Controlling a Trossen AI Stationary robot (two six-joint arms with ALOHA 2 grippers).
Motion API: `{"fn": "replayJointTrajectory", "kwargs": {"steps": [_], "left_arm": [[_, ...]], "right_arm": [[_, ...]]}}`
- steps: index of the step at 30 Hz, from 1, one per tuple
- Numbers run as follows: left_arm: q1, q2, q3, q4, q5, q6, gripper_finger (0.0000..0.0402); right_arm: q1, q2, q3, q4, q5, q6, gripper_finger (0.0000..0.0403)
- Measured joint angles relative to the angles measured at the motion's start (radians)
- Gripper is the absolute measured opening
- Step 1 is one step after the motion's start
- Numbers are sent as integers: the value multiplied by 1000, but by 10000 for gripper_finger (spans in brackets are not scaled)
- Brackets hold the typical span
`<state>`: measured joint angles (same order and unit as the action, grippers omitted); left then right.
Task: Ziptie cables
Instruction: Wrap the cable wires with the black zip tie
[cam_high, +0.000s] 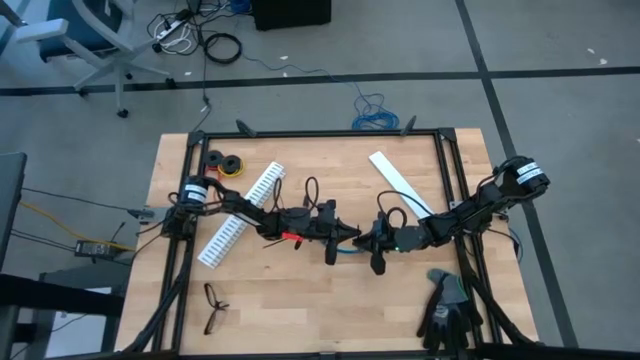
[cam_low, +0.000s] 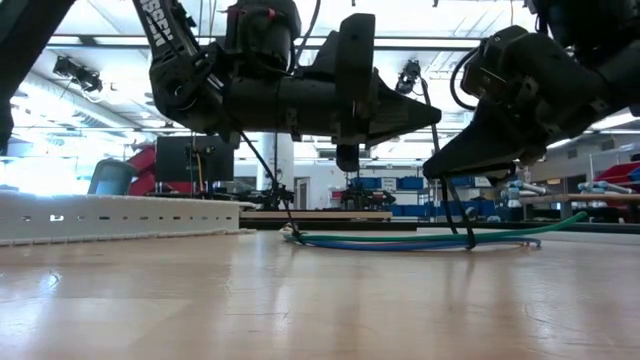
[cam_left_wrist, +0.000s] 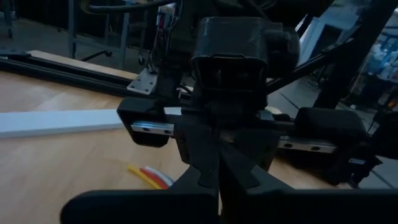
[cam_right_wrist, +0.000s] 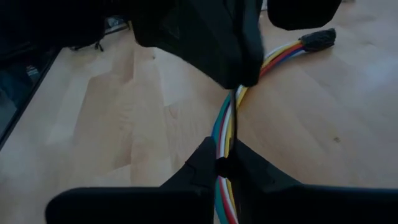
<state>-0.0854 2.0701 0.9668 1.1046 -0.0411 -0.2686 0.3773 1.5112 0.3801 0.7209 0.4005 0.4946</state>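
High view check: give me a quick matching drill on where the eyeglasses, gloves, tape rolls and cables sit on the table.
Things:
1. eyeglasses
2. gloves
3. tape rolls
4. cables

Places:
A. far left corner
B. table centre, between both grippers
C. near right corner
D. near left edge

Pairs: 1-D, 2-C, 3-A, 4-B

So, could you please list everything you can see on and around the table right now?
cables: one bundle, yellow, red, blue, white; table centre, between both grippers
slotted strip: one, white; left half
flat strip: one, white; back right
tape rolls: two, dark and yellow; back left
eyeglasses: one, black; front left
gloves: pair, grey-black; front right
left gripper: shut, centre
right gripper: shut on a black zip tie
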Motion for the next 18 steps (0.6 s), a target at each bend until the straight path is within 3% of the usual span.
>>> {"fn": "replayJointTrajectory", "kwargs": {"steps": [5,18], "left_arm": [[13,0,0,15,9,-22,1],[45,4,-3,55,28,-62,0]], "right_arm": [[-1,-1,0,4,-4,1,9],[-1,5,3,-30,-17,75,13]]}}
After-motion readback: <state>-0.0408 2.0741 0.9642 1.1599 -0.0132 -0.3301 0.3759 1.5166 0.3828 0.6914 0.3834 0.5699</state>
